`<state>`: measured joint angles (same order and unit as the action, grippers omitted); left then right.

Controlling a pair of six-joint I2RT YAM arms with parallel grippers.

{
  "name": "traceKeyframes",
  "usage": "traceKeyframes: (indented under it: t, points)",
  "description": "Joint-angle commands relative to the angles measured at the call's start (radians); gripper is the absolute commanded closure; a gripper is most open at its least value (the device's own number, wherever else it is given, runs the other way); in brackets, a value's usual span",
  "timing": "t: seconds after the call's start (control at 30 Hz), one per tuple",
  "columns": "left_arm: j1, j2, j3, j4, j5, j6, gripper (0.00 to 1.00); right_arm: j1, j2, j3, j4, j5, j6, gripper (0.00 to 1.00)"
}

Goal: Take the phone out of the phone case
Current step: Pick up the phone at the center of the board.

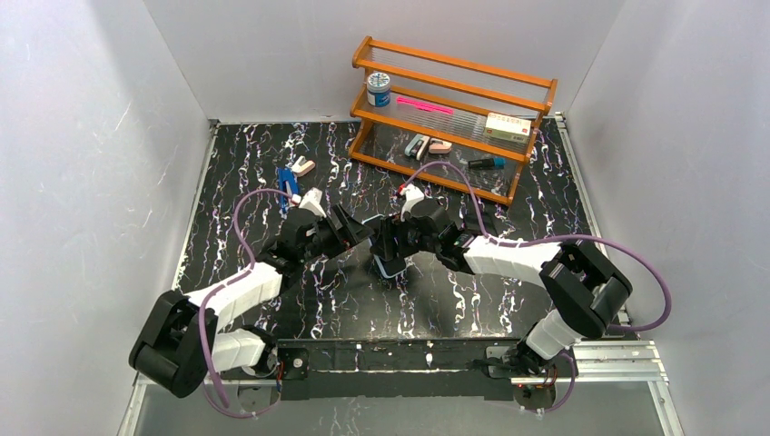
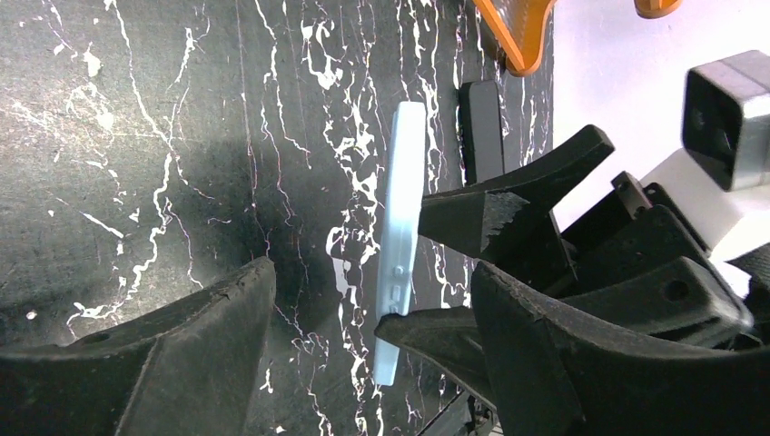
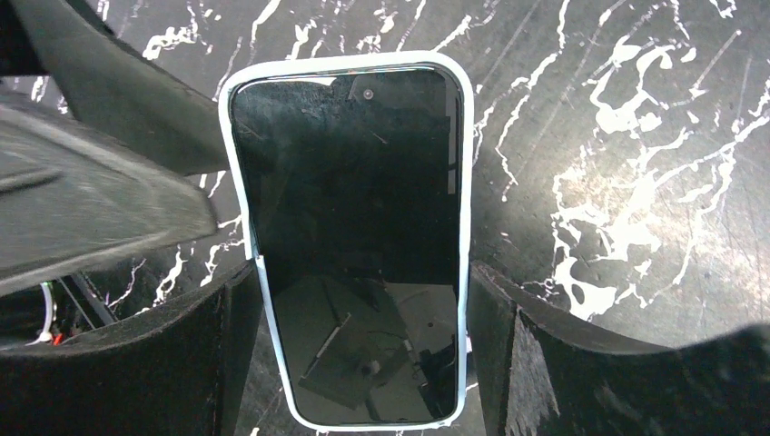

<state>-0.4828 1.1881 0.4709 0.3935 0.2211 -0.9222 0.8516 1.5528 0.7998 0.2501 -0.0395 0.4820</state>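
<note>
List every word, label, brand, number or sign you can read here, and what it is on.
No text is legible in any view.
White label on the blue-lidded round jar: too small to read.
Print on the cream rectangular box on the orange wooden rack: blurred.
Screen of the black phone in a pale blue case: dark, no writing shows.

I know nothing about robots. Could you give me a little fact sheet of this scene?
phone: dark screen, seated inside the phone case
phone case: pale blue, seen edge-on from the left wrist
right tool: shut on the phone case's long sides
left tool: open, straddling the case, not gripping
behind: wooden rack with small items
</note>
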Motion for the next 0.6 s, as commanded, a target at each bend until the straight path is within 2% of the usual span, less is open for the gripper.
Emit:
traceKeyframes:
  t: [0.0, 0.27, 0.57]
  points:
    - [-0.016, 0.031, 0.022, 0.037, -0.019, -0.007, 0.27, 0.0, -0.038, -0.003, 0.153, -0.054, -0.019, 0.98]
    - [-0.052, 0.099, 0.039, 0.098, -0.012, -0.044, 0.49, -0.001, -0.042, -0.001, 0.195, -0.091, -0.038, 0.98]
    - [-0.053, 0.107, 0.032, 0.206, 0.008, -0.141, 0.65, 0.0, -0.04, 0.007, 0.237, -0.148, -0.06, 0.96]
